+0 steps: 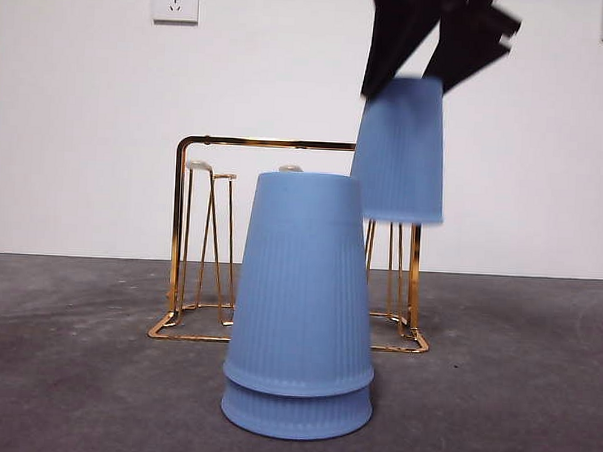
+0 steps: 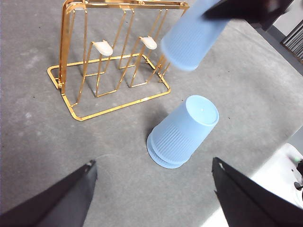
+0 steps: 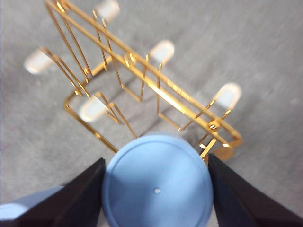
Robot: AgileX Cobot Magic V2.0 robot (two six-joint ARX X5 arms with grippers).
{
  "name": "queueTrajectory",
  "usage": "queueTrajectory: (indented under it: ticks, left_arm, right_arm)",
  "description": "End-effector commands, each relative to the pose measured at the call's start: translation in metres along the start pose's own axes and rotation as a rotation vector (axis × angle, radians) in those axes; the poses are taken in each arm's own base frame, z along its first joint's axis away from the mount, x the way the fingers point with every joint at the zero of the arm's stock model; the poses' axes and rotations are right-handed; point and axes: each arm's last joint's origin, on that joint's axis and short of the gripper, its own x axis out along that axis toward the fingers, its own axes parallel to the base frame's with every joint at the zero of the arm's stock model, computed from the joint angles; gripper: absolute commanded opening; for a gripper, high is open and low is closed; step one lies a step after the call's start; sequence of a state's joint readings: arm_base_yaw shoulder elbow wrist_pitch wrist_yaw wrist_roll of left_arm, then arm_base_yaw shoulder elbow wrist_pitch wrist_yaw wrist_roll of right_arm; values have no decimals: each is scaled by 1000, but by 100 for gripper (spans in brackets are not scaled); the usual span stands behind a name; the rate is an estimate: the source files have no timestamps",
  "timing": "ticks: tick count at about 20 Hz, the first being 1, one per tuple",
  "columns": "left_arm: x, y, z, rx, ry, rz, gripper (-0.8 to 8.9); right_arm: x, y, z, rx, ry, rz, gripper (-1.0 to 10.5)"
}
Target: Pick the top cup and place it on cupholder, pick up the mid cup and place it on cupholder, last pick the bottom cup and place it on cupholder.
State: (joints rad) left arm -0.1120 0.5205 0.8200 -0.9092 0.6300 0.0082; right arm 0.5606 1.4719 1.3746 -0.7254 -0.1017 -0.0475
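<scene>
A blue cup (image 1: pixel 402 150) hangs upside down in the air over the right end of the gold wire cupholder (image 1: pixel 200 142), with my right gripper (image 1: pixel 434 47) shut on its closed end. The right wrist view looks down on that cup (image 3: pixel 157 188) between the jaws, with the cupholder (image 3: pixel 142 75) and its white-tipped prongs below. Two more blue cups (image 1: pixel 301 296) stand nested upside down on the table in front of the rack. My left gripper (image 2: pixel 151 189) stands open above the table, near this stack (image 2: pixel 182 132), holding nothing. The held cup (image 2: pixel 191 40) shows there too.
The grey table (image 1: pixel 75 376) runs to a white wall with two sockets (image 1: pixel 175 0). A white object (image 2: pixel 284 175) lies at the table's edge in the left wrist view.
</scene>
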Motion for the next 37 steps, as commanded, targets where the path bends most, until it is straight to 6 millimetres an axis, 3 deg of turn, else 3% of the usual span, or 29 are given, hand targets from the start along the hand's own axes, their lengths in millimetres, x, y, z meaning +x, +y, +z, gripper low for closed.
queueTrajectory:
  ticks: [1,4,7,10,14,17,22,28,33,37]
  left_arm:
    - [-4,-3,5,19,-25,-9,383]
    - [-4,-3,5,19,-25,-9,383]
    - [-4,-3,5,19,-25,-9,383]
    - [-4,-3,5,19,-25,-9,383]
    - [-4,-3,5,19,-25,-9,385]
    - [-4,-3,5,19,-25,-9,433]
    - [-4,-3,6,22,-28,-9,478]
    - [-2,-5,10,25,-52,-29,502]
    - [7,-8,30,36,-58,-73,501]
    - [27,-15,51,79,9,-80,501]
  right_arm:
    - [17,0,-2,11,-5,8,16]
    - [36,-2,-13,21,14,10,27]
    - [51,-4,-19,35,46,8,165]
    - [63,-6,-21,42,67,16,186]
    - [66,-6,-21,47,69,22,340]
    - [63,-6,-20,46,64,22,366]
    - [33,-3,-13,37,-21,-1,398]
    - [-34,5,-18,26,-101,6,425]
    - [-88,13,-38,19,-127,81,425]
    - [-96,17,-70,47,-118,116,425]
